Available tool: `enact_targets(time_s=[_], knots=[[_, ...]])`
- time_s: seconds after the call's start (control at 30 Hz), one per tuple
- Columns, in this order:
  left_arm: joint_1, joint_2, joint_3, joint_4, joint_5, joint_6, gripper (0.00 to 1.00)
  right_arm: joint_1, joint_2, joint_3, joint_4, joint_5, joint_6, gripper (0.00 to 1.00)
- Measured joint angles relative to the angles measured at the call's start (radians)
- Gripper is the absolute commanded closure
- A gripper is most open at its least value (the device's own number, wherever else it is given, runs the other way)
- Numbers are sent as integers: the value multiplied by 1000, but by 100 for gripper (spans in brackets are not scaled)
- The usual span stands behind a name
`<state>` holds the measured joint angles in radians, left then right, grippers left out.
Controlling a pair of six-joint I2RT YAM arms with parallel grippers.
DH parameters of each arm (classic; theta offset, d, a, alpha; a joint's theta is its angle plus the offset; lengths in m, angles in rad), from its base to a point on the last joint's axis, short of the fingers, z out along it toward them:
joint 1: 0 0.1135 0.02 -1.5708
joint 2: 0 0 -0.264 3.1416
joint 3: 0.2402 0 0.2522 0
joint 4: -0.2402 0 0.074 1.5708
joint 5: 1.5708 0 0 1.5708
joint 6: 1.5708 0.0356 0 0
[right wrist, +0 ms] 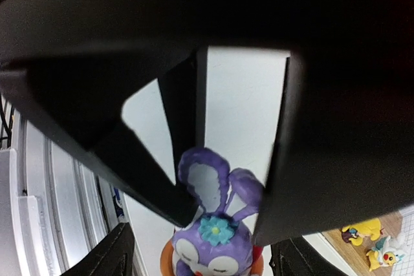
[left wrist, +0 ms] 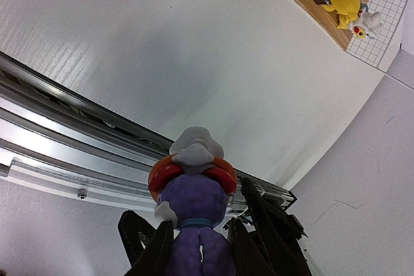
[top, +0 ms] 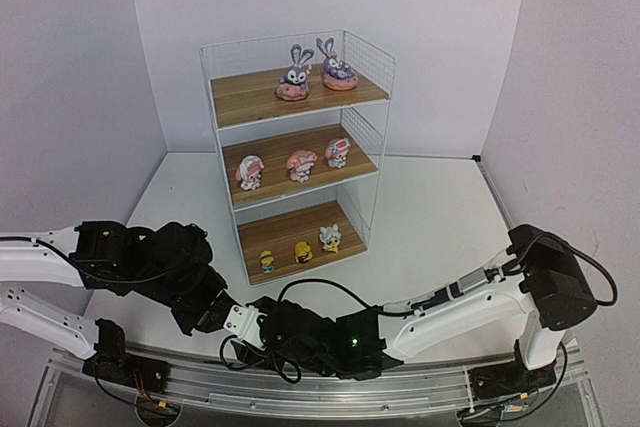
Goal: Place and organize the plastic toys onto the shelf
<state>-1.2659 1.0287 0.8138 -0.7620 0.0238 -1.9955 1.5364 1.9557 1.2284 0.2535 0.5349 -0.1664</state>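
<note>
Near the front edge of the white bench (top: pixel 430 207), the left arm (top: pixel 130 252) reaches in from the left, its left tool (left wrist: pixel 198 234) closed tight on the long ears of a purple bunny (left wrist: pixel 194 201), the toy's orange-red donut base (left wrist: pixel 192 174) pointing away from the wrist. Just to the right, the right tool (right wrist: pixel 223 224) meets the same figurine head-on: its black fingers (right wrist: pixel 184 179) stand either side of the head, jaws apart, and whether they press on the toy cannot be told from any view. Behind the two tools, at the middle of the bench, rises the three-tier shelf (top: pixel 250 97) of white wire grid and wood-grain boards. Two more purple bunnies (top: pixel 293 78) (top: pixel 338 67) sit side by side, upright, on its top board; three pink-and-white hatted figures (top: pixel 249 173) (top: pixel 302 164) (top: pixel 338 152) stand in a row on the middle board; two small yellow figures (top: pixel 267 261) (top: pixel 303 252) and a white-and-yellow one (top: pixel 330 238) line the bottom board. Farther right, the right arm (top: pixel 550 277) bends at its elbow over the bench's right side and stretches leftward to the meeting point, a green light (top: pixel 352 343) glowing on its wrist. An aluminium rail (top: pixel 320 387) runs along the near edge beneath both arms.
</note>
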Motion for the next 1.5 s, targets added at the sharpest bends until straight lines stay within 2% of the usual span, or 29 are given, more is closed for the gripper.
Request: enact_targets(time_s=[0.2, 0.27, 0.37, 0.5, 0.6, 0.67, 0.77, 0.87, 0.9, 0.97, 1.33, 1.5], knots=[[-3, -34, -19, 32, -1, -3, 100, -4, 12, -27, 121, 86, -20, 33], [-3, -38, -19, 31, -4, -4, 100, -4, 22, -27, 150, 117, -46, 37], [-3, -41, -19, 35, -23, -3, 100, -4, 38, -27, 193, 148, -82, 50], [-2, -42, -20, 48, -45, -3, 100, 0, 57, -27, 237, 171, -122, 58], [-2, -44, -25, 56, -54, -3, 98, 2, 69, -27, 260, 177, -146, 74], [-1, -45, -26, 56, -57, -2, 89, 3, 74, -26, 271, 184, -150, 89], [0, -49, -28, 59, -62, -1, 69, 3, 74, -26, 278, 194, -160, 100], [0, -53, -28, 64, -67, -7, 31, 3, 74, -26, 283, 205, -167, 100], [1, -54, -28, 66, -69, -11, 15, 3, 74, -27, 284, 209, -171, 100], [1, -59, -30, 48, -71, -11, 2, 2, 72, -40, 283, 223, -166, 100], [-10, -78, -9, 36, -93, -13, 0, -21, -16, -158, 298, 241, -66, 100], [-11, -117, 20, -4, -168, -13, 1, -26, -117, -234, 297, 194, 3, 100]])
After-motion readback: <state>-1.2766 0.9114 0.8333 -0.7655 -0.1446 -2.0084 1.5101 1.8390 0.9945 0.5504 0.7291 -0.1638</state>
